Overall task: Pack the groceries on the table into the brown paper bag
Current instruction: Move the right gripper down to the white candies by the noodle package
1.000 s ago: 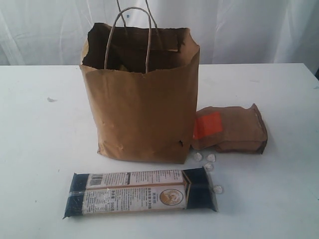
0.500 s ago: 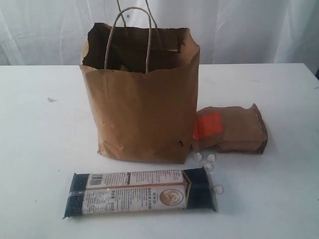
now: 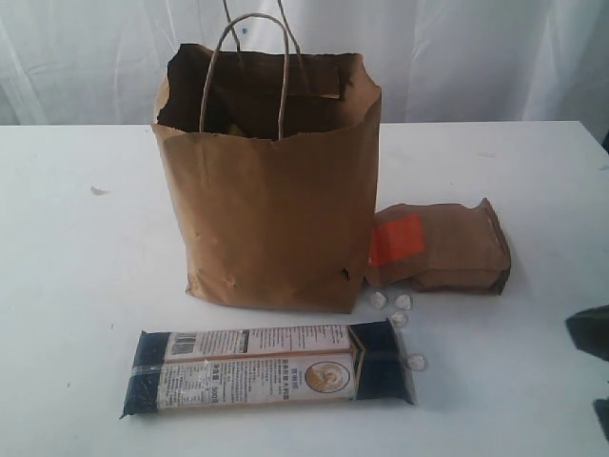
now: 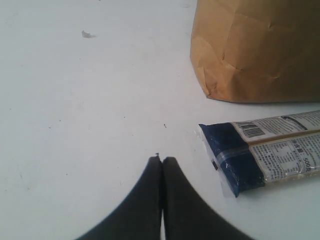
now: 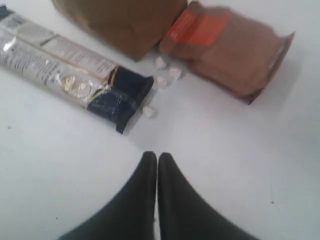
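The brown paper bag (image 3: 271,181) stands upright and open on the white table (image 3: 76,286). In front of it lies the long dark-blue noodle pack (image 3: 271,369). A brown orange-labelled pouch (image 3: 442,246) lies to the bag's right, with several tiny wrapped candies (image 3: 392,305) between pouch and pack. My right gripper (image 5: 157,156) is shut and empty over bare table near the pack's end (image 5: 120,100), the candies (image 5: 165,75) and the pouch (image 5: 235,55); a dark part of that arm (image 3: 592,333) shows at the right edge. My left gripper (image 4: 161,160) is shut and empty, beside the pack's other end (image 4: 235,160) and the bag's corner (image 4: 250,50).
A white curtain (image 3: 476,48) hangs behind the table. A small scrap (image 3: 98,190) lies on the table left of the bag. The bag's cord handles (image 3: 249,67) stand up above its rim.
A dark part of the right arm has come into the exterior view at the right edge. The bag and the groceries have not moved.
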